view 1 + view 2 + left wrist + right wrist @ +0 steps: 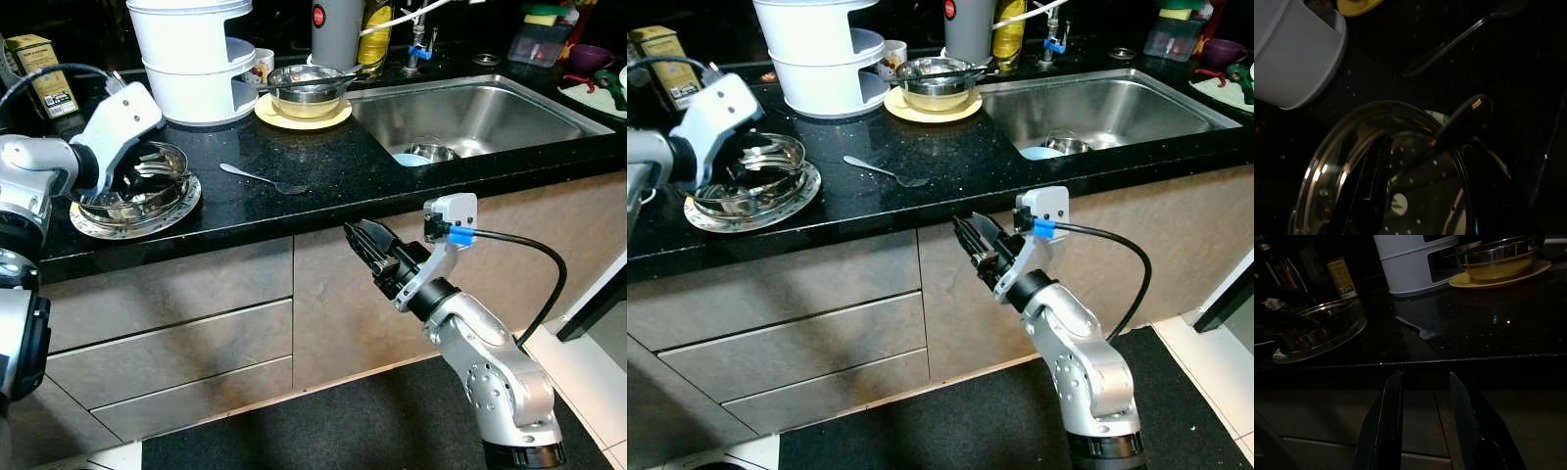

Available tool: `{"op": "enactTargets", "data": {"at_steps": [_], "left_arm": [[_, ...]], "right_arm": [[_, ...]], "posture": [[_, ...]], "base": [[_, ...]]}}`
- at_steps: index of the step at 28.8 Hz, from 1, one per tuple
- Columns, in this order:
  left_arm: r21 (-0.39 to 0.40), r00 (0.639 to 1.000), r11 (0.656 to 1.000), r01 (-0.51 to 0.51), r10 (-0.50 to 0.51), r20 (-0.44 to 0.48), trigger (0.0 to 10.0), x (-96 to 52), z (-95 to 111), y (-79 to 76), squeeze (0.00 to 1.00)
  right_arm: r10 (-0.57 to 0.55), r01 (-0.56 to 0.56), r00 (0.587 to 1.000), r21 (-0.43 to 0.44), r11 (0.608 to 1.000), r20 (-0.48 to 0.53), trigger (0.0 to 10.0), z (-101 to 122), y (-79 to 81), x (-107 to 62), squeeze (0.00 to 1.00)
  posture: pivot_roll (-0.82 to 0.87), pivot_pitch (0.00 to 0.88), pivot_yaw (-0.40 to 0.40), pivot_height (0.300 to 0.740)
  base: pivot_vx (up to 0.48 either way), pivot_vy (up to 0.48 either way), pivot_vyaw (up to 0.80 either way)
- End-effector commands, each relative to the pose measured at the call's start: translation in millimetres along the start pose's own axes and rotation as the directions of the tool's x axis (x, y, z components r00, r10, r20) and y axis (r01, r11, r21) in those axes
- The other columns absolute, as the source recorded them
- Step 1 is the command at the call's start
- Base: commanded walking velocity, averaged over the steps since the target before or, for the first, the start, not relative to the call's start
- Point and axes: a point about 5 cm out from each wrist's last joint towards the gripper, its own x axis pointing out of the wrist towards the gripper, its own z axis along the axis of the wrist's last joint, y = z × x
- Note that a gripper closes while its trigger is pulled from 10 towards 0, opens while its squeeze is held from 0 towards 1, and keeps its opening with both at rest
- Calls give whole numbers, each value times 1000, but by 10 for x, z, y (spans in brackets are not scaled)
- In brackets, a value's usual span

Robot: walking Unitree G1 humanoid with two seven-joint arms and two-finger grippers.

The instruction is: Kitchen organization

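Observation:
A steel perforated bowl (137,191) sits on a plate (181,211) at the left of the black counter. My left gripper (147,174) reaches down into it, open; one black finger (1369,196) lies inside the rim and a dark-handled utensil (1464,117) rests across the bowl between the fingers. A fork (265,179) lies on the counter to the right of the bowl. My right gripper (367,250) hangs in front of the cabinet, just below the counter edge. It is open and holds nothing, its fingers (1393,401) pointing toward the fork (1422,332).
A white tiered container (196,59) stands at the back. Beside it is a steel bowl (306,90) on a yellow plate (338,117). The sink (509,103) at the right holds a small bowl (431,153). Drawer fronts (167,343) lie below the counter, and a dark mat (323,421) covers the floor.

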Motion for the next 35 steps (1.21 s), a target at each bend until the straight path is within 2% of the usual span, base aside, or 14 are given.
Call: {"op": "enactTargets", "data": {"at_steps": [1, 5, 8, 10, 11, 14, 21, 22, 24, 25, 35], "left_arm": [[34, 1000, 999, 9, -8, -22, 10000, -19, 14, 25, 0], [87, 998, 996, 3, 3, -69, 10000, -4, -8, 19, 0], [158, 992, 987, -4, 24, -127, 10000, 11, -39, 13, 0], [173, 990, 985, -10, 34, -136, 10000, 16, -44, 12, 0], [217, 987, 976, -26, 60, -147, 10000, 45, -50, -2, 0], [237, 987, 970, -47, 81, -137, 10000, 82, -48, -26, 0], [198, 991, 980, -29, 54, -122, 10000, 143, -83, -111, 0], [178, 992, 984, -18, 39, -117, 6275, 152, -92, -131, 0], [167, 993, 986, -11, 30, -113, 6275, 159, -98, -144, 0], [148, 994, 989, -2, 18, -105, 0, 168, -100, -159, 0], [112, 997, 993, 19, -10, -79, 0, 182, -84, -180, 0]], "right_arm": [[-1, 1, 1000, 2, 1000, -3, 10000, -12, 18, -30, 0], [-5, 5, 1000, 1, 1000, -3, 10000, -10, 14, -38, 0], [-8, 8, 1000, 1, 1000, -2, 10000, -8, 15, -42, 0], [-9, 9, 1000, 1, 1000, -2, 10000, -8, 15, -42, 0], [-11, 11, 1000, 1, 1000, -1, 10000, -8, 13, -40, 0], [-13, 13, 1000, 1, 1000, 0, 10000, -7, 8, -36, 0], [-10, 10, 1000, 1, 1000, -1, 10000, -3, 6, -31, 0], [-10, 10, 1000, 1, 1000, -1, 10000, -3, 6, -30, 0], [-10, 10, 1000, 0, 1000, -1, 10000, -2, 6, -29, 0], [-10, 10, 1000, -1, 1000, -1, 10000, -2, 3, -28, 0], [-9, 9, 1000, -8, 1000, -1, 10000, 7, -9, -16, 0]], "posture": [[-47, 139, 27, 740], [-51, 142, 33, 740], [-51, 144, 38, 740], [-51, 144, 38, 740], [-51, 144, 38, 740], [-51, 146, 37, 740], [-51, 148, 34, 740], [-51, 148, 34, 740], [-51, 148, 34, 740], [-52, 149, 30, 740], [-51, 146, 29, 740]], "base": [[0, 0, 0], [0, 0, 0], [0, 0, 0], [0, 0, 0], [0, 0, 0], [0, 0, 0], [0, 0, 0], [0, 0, 0], [0, 0, 0], [0, 0, 0], [0, 0, 0]]}}
